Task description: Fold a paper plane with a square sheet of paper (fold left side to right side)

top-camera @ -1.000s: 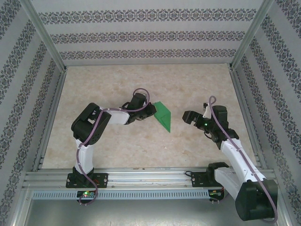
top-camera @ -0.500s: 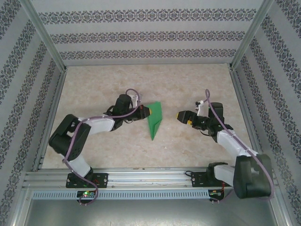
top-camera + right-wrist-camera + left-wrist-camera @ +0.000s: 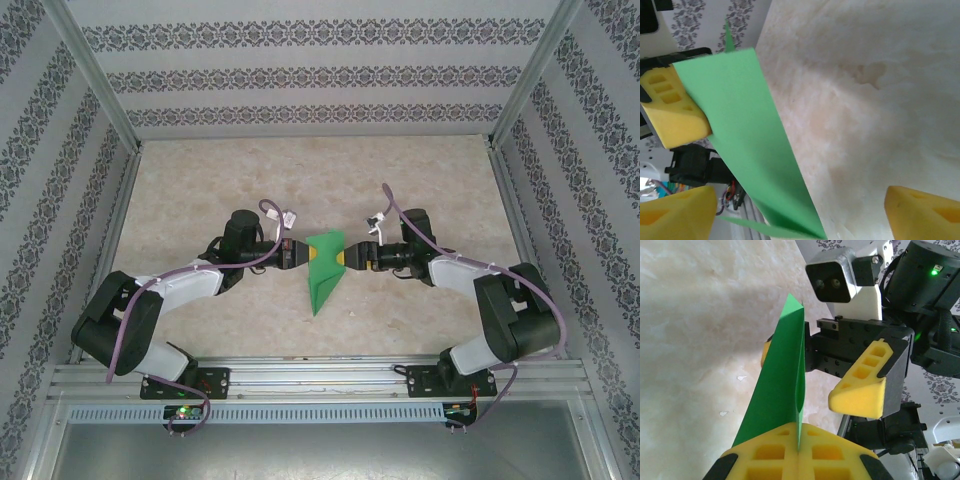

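The square sheet of paper, bright green, is folded into a narrow pointed dart, the paper plane [image 3: 324,270]. It hangs above the table's middle with its tip toward the near edge. My left gripper [image 3: 309,254] is shut on its left edge; in the left wrist view the yellow pads [image 3: 770,460] pinch the paper plane [image 3: 782,385] upright. My right gripper [image 3: 344,259] stands open at the paper's right edge, one finger on each side of it. In the right wrist view the paper plane [image 3: 750,145] crosses between the fingers [image 3: 677,212] nearer the left one, touching neither.
The beige marbled table [image 3: 300,180] is ringed by metal rails and patterned walls [image 3: 320,75]. Both arms stretch inward from the near rail [image 3: 320,375] and meet nose to nose. The right gripper's finger [image 3: 865,387] hangs close beside the paper in the left wrist view.
The right arm reached toward the middle. The left gripper swung the paper round so its tip points nearer. The right gripper travelled left up to the paper and its jaws narrowed slightly.
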You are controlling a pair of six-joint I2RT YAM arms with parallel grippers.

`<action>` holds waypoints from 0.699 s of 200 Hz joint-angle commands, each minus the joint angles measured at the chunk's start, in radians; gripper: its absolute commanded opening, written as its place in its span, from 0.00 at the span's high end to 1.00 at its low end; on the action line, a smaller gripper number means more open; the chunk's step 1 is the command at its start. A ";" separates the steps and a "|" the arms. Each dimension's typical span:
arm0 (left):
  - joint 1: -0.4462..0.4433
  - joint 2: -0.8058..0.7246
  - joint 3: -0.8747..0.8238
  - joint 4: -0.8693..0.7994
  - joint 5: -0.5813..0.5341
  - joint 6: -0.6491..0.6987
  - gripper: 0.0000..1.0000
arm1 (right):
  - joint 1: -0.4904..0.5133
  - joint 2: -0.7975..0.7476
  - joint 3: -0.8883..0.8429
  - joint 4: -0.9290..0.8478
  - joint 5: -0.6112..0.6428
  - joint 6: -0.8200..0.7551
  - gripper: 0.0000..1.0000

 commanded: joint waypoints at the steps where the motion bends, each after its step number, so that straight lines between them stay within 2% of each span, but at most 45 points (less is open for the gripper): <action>1: 0.010 -0.016 -0.019 0.031 0.017 0.029 1.00 | 0.021 0.025 0.036 0.098 -0.066 0.013 0.18; 85: 0.015 0.015 -0.050 0.013 -0.041 0.017 1.00 | 0.010 0.023 0.076 0.021 -0.056 -0.010 0.51; 140: 0.017 0.030 -0.078 0.029 -0.041 0.012 1.00 | 0.001 0.036 0.101 -0.025 -0.016 -0.029 0.62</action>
